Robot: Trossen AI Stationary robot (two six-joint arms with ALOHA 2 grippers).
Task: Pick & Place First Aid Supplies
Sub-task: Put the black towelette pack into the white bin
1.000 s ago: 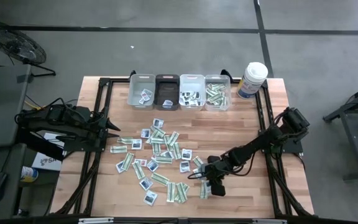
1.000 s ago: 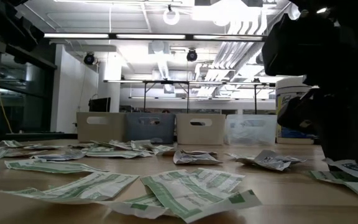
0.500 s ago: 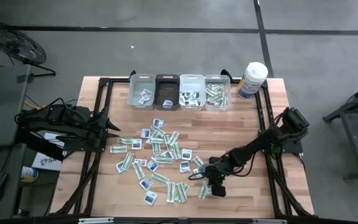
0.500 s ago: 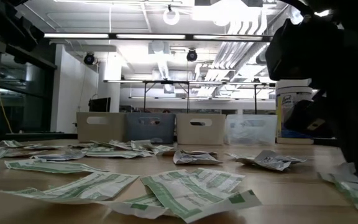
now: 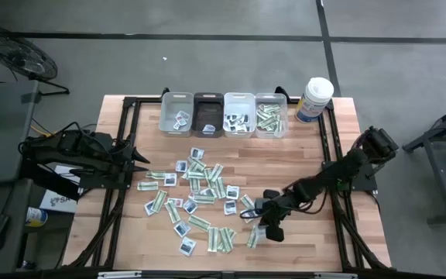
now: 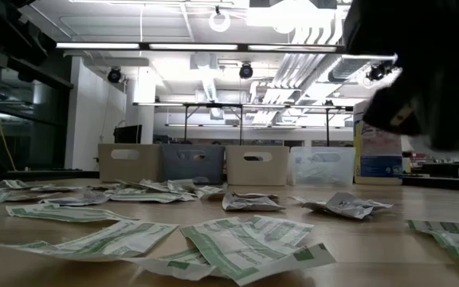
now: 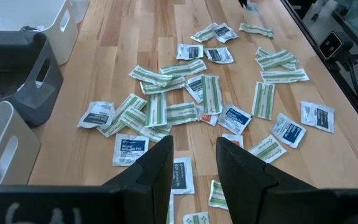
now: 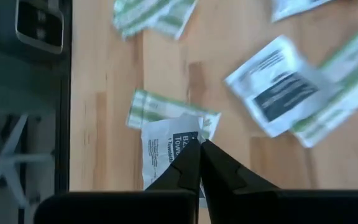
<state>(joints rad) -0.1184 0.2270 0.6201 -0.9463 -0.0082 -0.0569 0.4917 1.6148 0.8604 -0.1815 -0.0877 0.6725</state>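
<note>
Many small flat first aid packets (image 5: 196, 194), green-and-white strips and squarish white ones, lie scattered flat over the middle of the wooden table (image 5: 308, 163). At the pile's near right, my right gripper (image 5: 269, 232) is shut on one white printed packet (image 8: 163, 155), above a green-and-white strip (image 8: 166, 112) lying on the wood. My left gripper (image 7: 194, 162) hovers by the table's left edge, short of the pile (image 7: 185, 106). It is open with nothing between its fingers. My right gripper pinches the white packet by one corner (image 8: 182, 134) between its two fingertips. The fingers slant down at it from the table's right. The rest of the packet lies alongside one finger (image 8: 185, 171), and it looks raised off the wood.
Four small bins (image 5: 223, 115) stand in a row at the far edge, some holding packets. A tall white canister (image 5: 316, 99) stands to their right. Black frame rails (image 5: 327, 178) run along both sides. Bare wood lies between the pile and the bins.
My right gripper has risen from the table top. In the low view its dark bulk now hangs well above the wood, where before it reached down to it. A green-and-white strip stays lying beneath it.
</note>
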